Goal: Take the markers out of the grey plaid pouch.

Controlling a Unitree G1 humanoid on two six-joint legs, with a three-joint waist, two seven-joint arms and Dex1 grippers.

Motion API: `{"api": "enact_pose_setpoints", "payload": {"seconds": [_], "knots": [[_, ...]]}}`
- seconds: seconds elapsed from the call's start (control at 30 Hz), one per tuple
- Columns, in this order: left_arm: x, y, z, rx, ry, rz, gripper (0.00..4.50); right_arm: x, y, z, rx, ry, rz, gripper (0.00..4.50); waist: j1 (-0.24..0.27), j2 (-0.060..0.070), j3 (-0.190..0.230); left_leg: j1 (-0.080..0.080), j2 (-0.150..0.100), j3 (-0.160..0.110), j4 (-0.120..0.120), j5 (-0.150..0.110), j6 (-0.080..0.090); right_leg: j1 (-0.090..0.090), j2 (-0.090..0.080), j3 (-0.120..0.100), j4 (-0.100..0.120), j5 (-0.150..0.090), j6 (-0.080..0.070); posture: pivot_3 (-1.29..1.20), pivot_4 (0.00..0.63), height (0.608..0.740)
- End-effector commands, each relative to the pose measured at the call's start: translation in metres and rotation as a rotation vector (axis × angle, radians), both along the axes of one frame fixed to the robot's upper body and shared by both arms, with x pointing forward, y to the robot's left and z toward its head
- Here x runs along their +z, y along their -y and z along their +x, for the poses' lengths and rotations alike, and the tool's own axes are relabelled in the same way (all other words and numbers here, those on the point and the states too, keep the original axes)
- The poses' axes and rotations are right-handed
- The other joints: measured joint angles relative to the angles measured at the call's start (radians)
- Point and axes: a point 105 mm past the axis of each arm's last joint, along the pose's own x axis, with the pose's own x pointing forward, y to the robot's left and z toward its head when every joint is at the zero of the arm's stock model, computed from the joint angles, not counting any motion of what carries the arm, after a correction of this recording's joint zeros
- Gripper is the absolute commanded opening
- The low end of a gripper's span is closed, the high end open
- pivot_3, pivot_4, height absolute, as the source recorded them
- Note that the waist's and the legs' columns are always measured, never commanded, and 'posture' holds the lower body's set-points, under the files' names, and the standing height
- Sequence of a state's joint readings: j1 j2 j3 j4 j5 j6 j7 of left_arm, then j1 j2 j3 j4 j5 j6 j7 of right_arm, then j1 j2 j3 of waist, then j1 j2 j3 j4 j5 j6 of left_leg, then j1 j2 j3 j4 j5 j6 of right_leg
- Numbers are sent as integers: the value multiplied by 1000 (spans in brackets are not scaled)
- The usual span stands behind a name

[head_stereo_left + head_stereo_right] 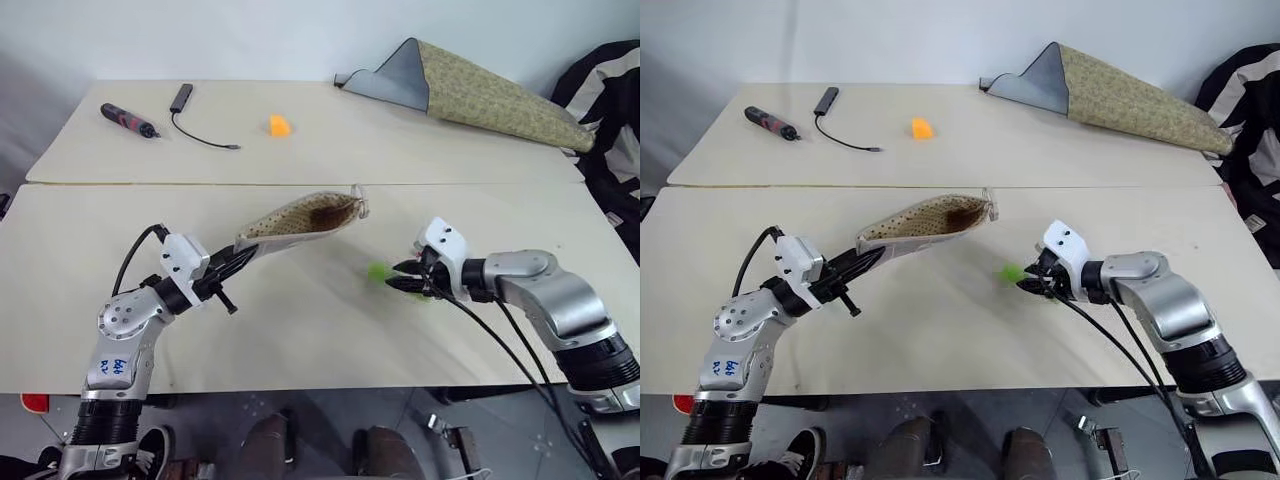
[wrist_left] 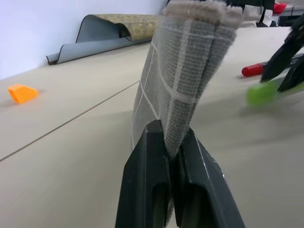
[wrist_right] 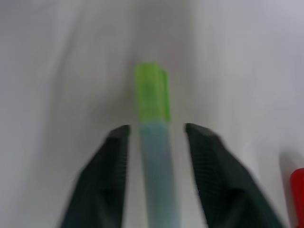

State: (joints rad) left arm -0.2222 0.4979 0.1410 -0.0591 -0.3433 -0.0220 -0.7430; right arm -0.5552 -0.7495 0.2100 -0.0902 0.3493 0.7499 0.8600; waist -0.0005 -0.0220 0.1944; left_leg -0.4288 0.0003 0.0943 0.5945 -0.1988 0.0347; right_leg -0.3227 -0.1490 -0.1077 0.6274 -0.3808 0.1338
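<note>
Left fingers [image 2: 173, 190] pinch the pouch [image 1: 300, 217]; right fingers [image 3: 156, 142] stand apart around the green marker [image 3: 153, 95]; it should be left flat on the tabletop [image 1: 300, 330].

Both arms are silver-grey metal with black ribbed cuffs, white wrist housings, black cables and black two-fingered grippers, the left arm [image 1: 125, 345] bearing blue, seemingly handwritten, marks.
</note>
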Motion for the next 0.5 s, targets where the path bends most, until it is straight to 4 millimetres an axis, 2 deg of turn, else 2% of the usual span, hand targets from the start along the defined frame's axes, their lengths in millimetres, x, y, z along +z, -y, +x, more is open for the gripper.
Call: {"api": "enact_pose_setpoints", "payload": {"seconds": [0.03, 0.07, 0.13, 0.2, 0.33, 0.4, 0.5], "knots": [[10, 2, -4, -2, 37, -8, 0, 25, 0, 9, 3, 136, 13, 3199, -1, 0, 0, 0, 0, 0, 0, 0, 0, 0, 0, 0, 0, 0, 0, 0, 150, 740], [9, 2, -5, -1, 31, -10, 0, 29, -2, 11, 7, 167, 26, 3464, -1, 0, 0, 0, 0, 0, 0, 0, 0, 0, 0, 0, 0, 0, 0, 0, 150, 740], [10, 0, -3, 8, 4, -52, 0, 59, -16, 14, 35, 282, 176, 4161, -2, 0, 0, 0, 0, 0, 0, 0, 0, 0, 1, 0, 0, 0, 0, 0, 150, 740], [16, -4, -1, 31, -27, -125, 0, 81, -23, 13, 31, 323, 313, 4161, -7, 0, 0, 0, 1, 0, 0, 0, 0, 0, 1, 0, 0, 0, 0, 0, 150, 740], [26, -19, 0, 59, -154, -331, 0, 83, -29, 9, 46, 344, 349, 4161, -1, 0, 0, 0, 1, -1, 0, 0, 0, 0, 1, 0, 1, 0, 0, 0, 150, 740], [23, -31, 1, 85, -285, -466, 0, 88, -35, 10, 39, 396, 387, 4161, -2, 0, 0, 0, 1, -2, 0, 0, 0, 0, 0, 0, 1, 0, 0, 0, 150, 740], [21, -52, 4, 170, -368, -608, 0, 90, -44, 8, 35, 402, 448, 4161, -5, 0, 0, 0, 1, -2, 0, 0, 0, 0, 1, 0, 2, 0, 0, 0, 150, 740]]}}
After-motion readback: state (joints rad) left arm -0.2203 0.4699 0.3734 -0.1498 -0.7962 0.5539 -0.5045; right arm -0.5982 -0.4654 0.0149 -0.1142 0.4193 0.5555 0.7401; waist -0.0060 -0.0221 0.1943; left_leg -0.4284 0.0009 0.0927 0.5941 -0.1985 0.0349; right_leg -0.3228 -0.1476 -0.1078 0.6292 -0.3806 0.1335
